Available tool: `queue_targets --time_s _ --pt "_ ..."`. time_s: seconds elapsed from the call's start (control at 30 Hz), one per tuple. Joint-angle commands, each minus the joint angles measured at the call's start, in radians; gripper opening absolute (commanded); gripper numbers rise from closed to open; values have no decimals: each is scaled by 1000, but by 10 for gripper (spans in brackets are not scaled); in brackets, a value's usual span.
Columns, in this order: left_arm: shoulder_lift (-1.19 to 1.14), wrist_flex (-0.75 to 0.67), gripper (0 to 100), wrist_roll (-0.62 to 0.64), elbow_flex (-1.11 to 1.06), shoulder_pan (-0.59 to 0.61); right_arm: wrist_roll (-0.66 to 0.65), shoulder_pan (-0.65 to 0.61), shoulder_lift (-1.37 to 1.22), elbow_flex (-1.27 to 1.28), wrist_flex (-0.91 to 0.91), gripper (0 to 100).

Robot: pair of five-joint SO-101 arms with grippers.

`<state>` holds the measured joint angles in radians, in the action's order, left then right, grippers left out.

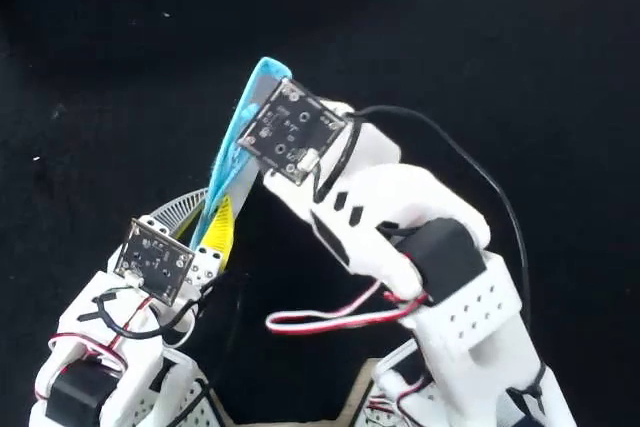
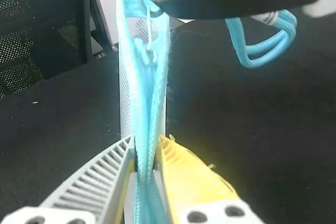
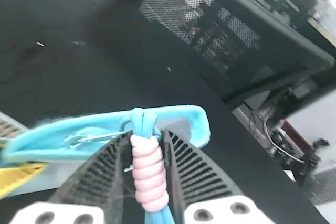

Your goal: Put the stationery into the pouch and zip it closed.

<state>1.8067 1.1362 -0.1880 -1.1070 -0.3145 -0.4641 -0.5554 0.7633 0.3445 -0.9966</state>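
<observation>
Left of centre frame, the left gripper is clamping the light-blue mesh pouch while the right gripper is pinching its pink coiled cord.

left gripper: fingers clamped, arm tucked close | right gripper: fingers clamped, arm stretched farther out

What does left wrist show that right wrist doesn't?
Left wrist: the left gripper clamped on the pouch edge, plus a blue cord loop. Right wrist: a pink coil pinched between the right gripper's black fingers. Both: the blue pouch, its zipper pull and the black table.
</observation>
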Motion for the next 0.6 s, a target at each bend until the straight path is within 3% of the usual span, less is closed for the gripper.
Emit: queue_targets --time_s 0.0,0.57 --pt "-8 3 30 -9 -16 2 26 71 36 4 81 10" --pt "-6 3 30 -5 -19 1 64 207 5 -4 238 10"
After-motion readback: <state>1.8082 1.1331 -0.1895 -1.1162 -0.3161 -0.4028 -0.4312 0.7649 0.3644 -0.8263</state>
